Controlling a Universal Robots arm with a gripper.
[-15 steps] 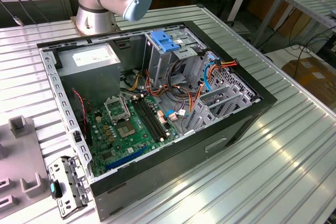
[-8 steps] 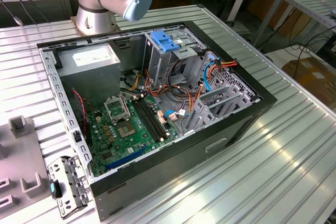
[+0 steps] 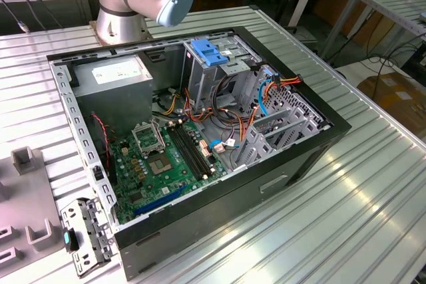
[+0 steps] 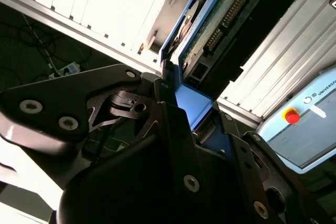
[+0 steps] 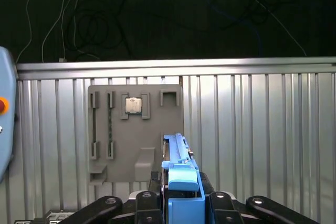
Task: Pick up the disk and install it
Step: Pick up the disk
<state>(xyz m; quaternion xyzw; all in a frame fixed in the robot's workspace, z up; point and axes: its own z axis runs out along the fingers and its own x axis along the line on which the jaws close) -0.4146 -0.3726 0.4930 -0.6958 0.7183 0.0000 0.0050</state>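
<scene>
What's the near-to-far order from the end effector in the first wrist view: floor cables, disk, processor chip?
1. disk, gripped in the end effector.
2. processor chip, seated on the grey fixture plate ahead.
3. floor cables, past the table edge.

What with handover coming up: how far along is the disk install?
Done: the pickup. In hand: the gripper is shut on the disk, holding it clear above the grey tray in the first wrist view. Left: the install. The computer case sits open in the exterior view.
</scene>
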